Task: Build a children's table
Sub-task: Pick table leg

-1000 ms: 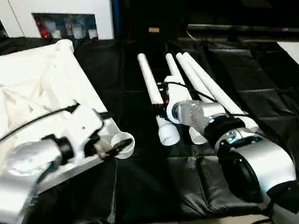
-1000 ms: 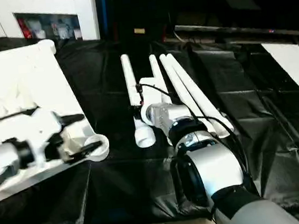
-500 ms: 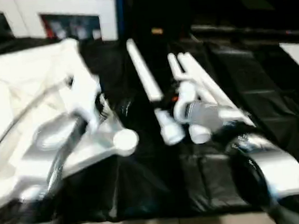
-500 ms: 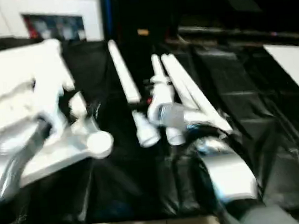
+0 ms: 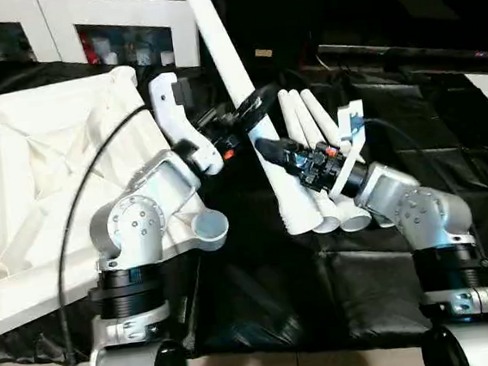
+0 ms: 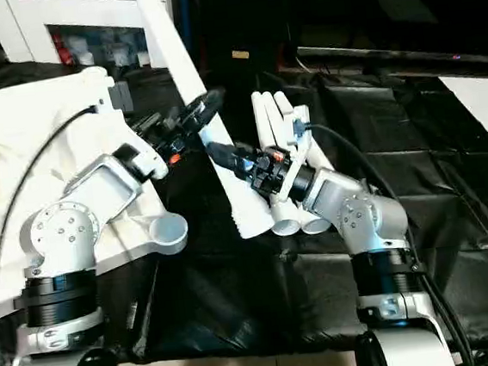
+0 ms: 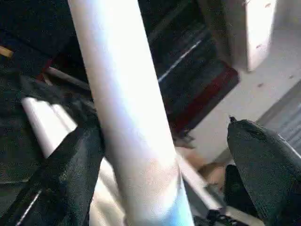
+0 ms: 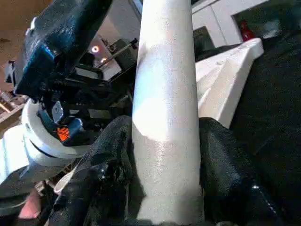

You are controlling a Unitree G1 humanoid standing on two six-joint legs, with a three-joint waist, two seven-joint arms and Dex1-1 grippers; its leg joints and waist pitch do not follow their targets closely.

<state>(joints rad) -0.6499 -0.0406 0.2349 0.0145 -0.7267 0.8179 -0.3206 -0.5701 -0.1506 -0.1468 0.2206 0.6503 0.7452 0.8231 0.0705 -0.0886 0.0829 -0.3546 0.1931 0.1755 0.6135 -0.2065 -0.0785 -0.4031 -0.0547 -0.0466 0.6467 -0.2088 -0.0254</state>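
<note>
The raised table leg (image 5: pixel 237 88) and ribbed tabletop (image 5: pixel 44 168) were white, against a black quilted mat (image 5: pixel 449 155).

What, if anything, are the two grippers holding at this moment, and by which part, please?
The right gripper clamps a white table leg on its lower shaft, above the flared end. The left gripper stands open around the same leg higher up, gripping nothing.

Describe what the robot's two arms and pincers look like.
Both arms are made of rounded silver segments with black joint rings. White brackets sit at the wrists, with small red or orange marks beside them. A thin black cable loops to each wrist. The left pincer and the right pincer each have two black fingers.
</note>
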